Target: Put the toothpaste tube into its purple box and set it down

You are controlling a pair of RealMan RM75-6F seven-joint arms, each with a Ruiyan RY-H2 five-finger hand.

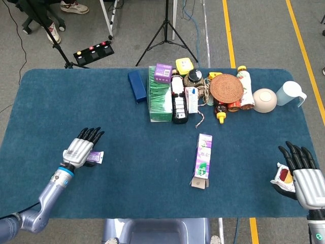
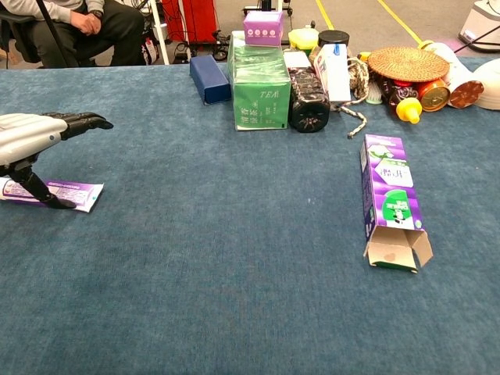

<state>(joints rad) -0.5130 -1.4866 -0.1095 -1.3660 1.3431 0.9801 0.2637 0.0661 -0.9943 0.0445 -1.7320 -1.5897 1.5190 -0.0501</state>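
Observation:
The white and purple toothpaste tube (image 2: 72, 191) lies flat on the blue table at the left; in the head view only its end (image 1: 96, 157) shows. My left hand (image 1: 81, 149) hovers directly over it with fingers extended and apart, also seen as my left hand (image 2: 35, 134) in the chest view, its thumb reaching down beside the tube. The purple box (image 1: 203, 158) lies flat mid-table, its open flap end (image 2: 398, 251) toward me. My right hand (image 1: 301, 173) stays open at the table's near right corner, far from both.
A cluster stands at the back: a green tea box (image 1: 159, 96), a dark blue box (image 1: 136, 85), a dark bottle (image 1: 178, 101), a woven lid (image 1: 226, 87), a bowl (image 1: 264, 99), a white jug (image 1: 292, 93). A small packet (image 1: 282, 176) lies by my right hand.

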